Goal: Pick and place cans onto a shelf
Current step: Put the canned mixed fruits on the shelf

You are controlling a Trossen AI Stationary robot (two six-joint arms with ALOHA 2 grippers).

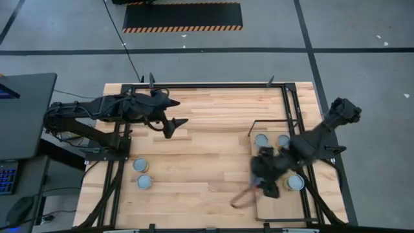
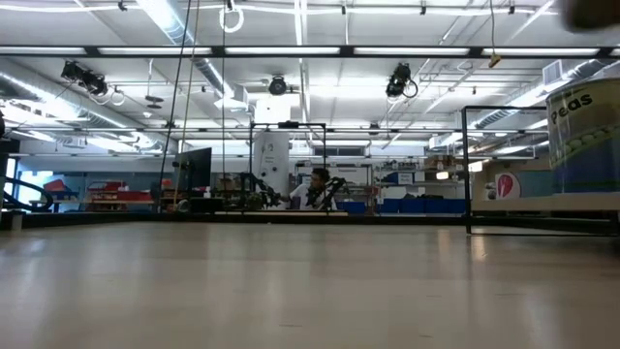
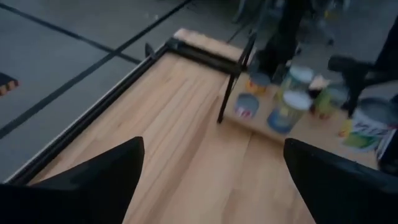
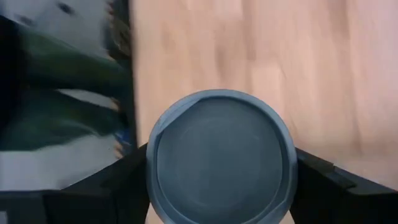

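Note:
The shelf (image 1: 310, 206) is a pale board in a thin black frame at the table's right side. Five cans (image 1: 261, 140) (image 1: 283, 140) (image 1: 295, 182) stand upright on it. Two more cans (image 1: 140, 164) (image 1: 144, 182) stand on the tabletop near the left edge. My right gripper (image 1: 265, 176) hangs over the shelf's left part, shut on a can whose round silver top (image 4: 221, 158) fills the right wrist view. My left gripper (image 3: 211, 186) stands open over the table's far left part, with nothing between its fingers. In the low view a can labelled "Peas" (image 2: 584, 136) stands on the shelf at the right. My right gripper pinches the can between its two fingers (image 4: 124, 180), one on each side of the wall just under the top rim (image 4: 152, 171). The fingers come from above, slanting down. The can sits upright, top up, over the pale board; the can itself hides its bottom.
A black metal frame (image 1: 213, 85) runs along the table's far edge, with rails down both sides. A reddish loop (image 1: 242, 198) lies by the shelf's left edge. The middle of the tabletop (image 1: 207, 155) is bare wood. A person (image 2: 315, 184) sits far off in the room.

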